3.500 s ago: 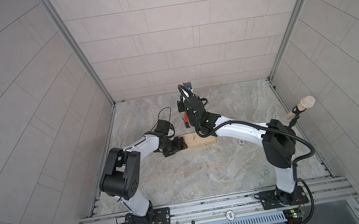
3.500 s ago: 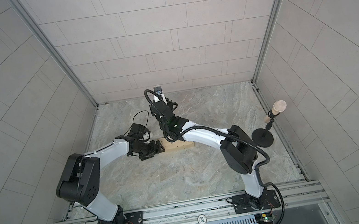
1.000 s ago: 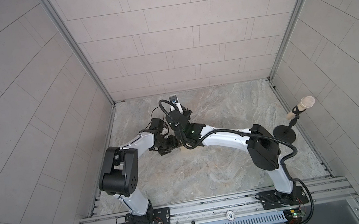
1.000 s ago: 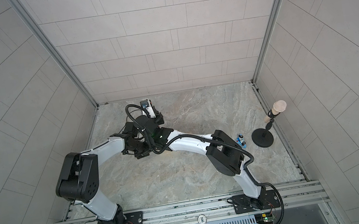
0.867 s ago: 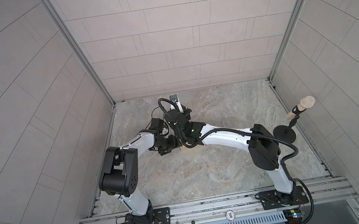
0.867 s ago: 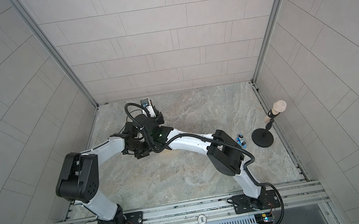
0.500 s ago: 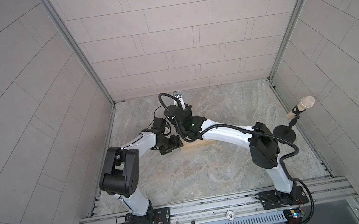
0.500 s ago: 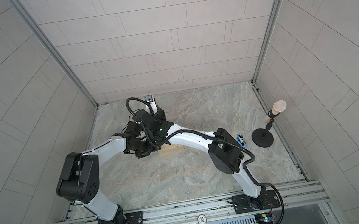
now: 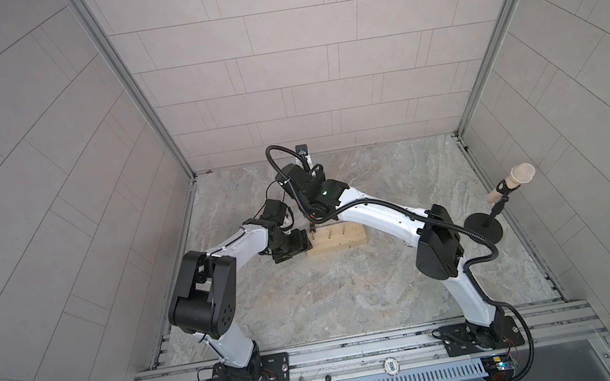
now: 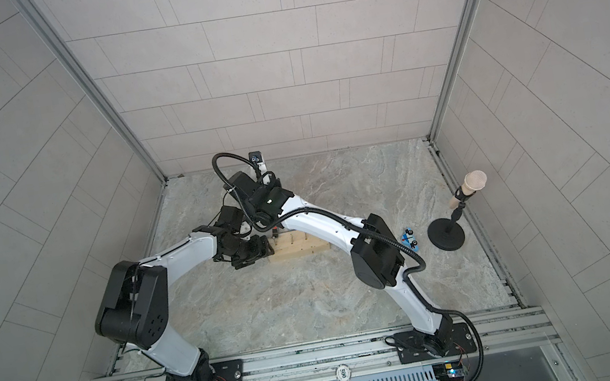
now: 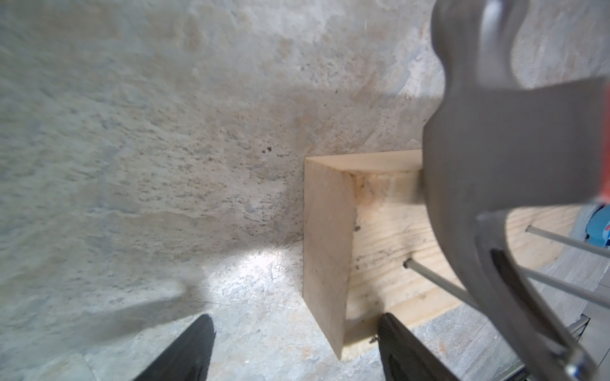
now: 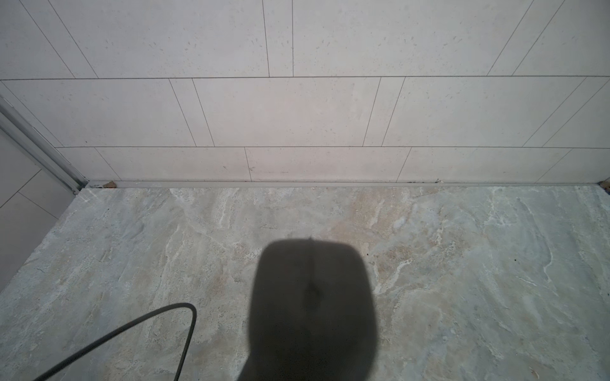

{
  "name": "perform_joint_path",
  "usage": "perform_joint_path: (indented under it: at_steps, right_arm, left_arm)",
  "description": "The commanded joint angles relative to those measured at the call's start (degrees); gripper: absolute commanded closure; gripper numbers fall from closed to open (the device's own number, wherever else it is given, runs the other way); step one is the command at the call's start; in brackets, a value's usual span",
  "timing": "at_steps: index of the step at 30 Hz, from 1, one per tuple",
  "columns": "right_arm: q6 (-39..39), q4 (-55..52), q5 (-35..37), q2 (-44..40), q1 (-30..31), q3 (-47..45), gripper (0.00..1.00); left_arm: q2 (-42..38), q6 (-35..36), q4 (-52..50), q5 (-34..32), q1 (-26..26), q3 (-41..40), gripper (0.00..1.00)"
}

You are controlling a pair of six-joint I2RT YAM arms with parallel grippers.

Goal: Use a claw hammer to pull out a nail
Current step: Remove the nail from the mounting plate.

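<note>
A grey marbled stone table (image 9: 311,301) is enclosed by pale tiled walls. A rectangular light wooden block (image 9: 337,239) is laid flat near the table's middle, and thin steel nails (image 11: 435,280) are seen standing out of its upper face. A beige microphone-like stick (image 9: 514,178) on a black round stand is placed well apart, at the table's right edge. A small blue-and-white object (image 10: 410,238) is seen between that stand and the block. In both top views the block's left end is partly screened by the two wrists above it.

The left hand (image 11: 293,346) is spread wide and nothing is clamped in it. A corner of the block's left end is straddled: one finger (image 11: 402,349) is set just beside the block's long edge, the other over bare table. Contact cannot be confirmed. The right hand (image 9: 308,174) is clenched on a small claw hammer (image 11: 495,148) with silver steel head and orange-red shaft. In the right wrist view a dark blurred shape is shown.

The claw hammer is located at the block's left end, head down. Its long axis is raised steeply, with the black handle end (image 9: 302,150) leaned toward the back wall. The curved claw is turned toward the table's front, and one nail's shank is passed behind it. Seating in the fork cannot be told.
</note>
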Motion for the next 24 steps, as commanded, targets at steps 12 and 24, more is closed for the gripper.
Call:
perform_joint_path:
  at_steps: [12,24]
  right_arm:
    - [4.9,-20.0,-4.8,4.6,-7.2,12.6,1.0]
    - [13.4,-27.0,-13.0,7.4,-12.7,15.7,1.0]
  left_arm:
    - [9.6,-0.5,-8.0,-16.3,-1.1,-3.8,0.19]
    - [10.2,0.1,-8.5,-16.1,-1.2,-3.4,0.18]
